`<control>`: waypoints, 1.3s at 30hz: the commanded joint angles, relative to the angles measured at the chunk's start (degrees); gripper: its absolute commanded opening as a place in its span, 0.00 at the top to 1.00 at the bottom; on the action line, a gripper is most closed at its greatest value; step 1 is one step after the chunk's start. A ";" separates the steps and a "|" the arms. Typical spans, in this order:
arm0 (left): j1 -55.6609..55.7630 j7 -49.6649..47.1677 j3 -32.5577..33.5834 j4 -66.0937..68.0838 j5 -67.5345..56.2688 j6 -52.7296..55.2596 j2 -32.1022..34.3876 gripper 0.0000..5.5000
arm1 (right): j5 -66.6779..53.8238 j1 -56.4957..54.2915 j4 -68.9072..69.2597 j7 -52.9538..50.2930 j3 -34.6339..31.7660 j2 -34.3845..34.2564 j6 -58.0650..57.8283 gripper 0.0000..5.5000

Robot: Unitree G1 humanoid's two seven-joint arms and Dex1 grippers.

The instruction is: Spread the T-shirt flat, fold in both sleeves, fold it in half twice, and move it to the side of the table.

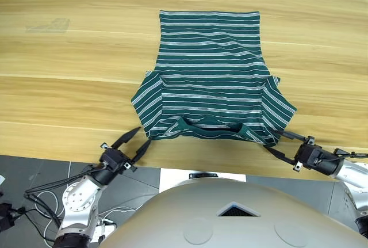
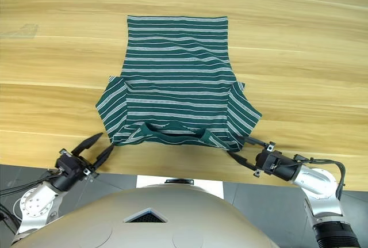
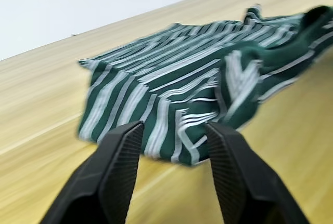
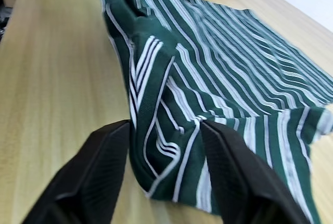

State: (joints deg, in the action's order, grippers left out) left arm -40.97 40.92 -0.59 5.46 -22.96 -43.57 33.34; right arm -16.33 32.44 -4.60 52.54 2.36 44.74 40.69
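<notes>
T-shirt (image 1: 210,75) axis 12–6 | left pincer (image 1: 144,135) spread, empty, at its 7 | right pincer (image 1: 271,140) spread astride the 5 o'clock corner, ungripped

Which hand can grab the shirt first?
Probably the right. Both are open, but a corner of the shirt lies well between the fingers of the right gripper, while the left gripper is only at the edge.

Head stereo pair looks forward and down from up high at the whole shirt (image 1: 210,75) on the table (image 1: 69,87), nearly identical framing just shifted sideways, while the wrist cams sit low and super close behind the left gripper (image 3: 174,130) and right gripper (image 4: 165,128), each facing far across a near shirt corner.
</notes>
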 commanded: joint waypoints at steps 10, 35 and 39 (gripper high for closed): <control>17.31 -3.68 5.05 -4.14 -7.20 21.11 -3.96 0.34 | -10.31 -14.70 -3.41 6.00 -2.93 -7.03 -12.43 0.42; 19.23 -2.63 -14.03 -15.92 14.38 35.73 -6.25 0.34 | 21.13 -36.47 -3.51 -14.78 11.83 -21.07 -32.45 0.42; 17.35 -0.65 -14.19 -17.03 14.48 34.17 -5.08 0.34 | 22.15 -38.35 -5.76 -16.72 12.55 -23.00 -34.37 0.42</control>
State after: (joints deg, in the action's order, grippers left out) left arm -23.31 39.53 -14.63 -10.38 -9.11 -8.87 27.34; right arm 4.93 -5.29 -9.57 36.46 14.18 22.38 7.95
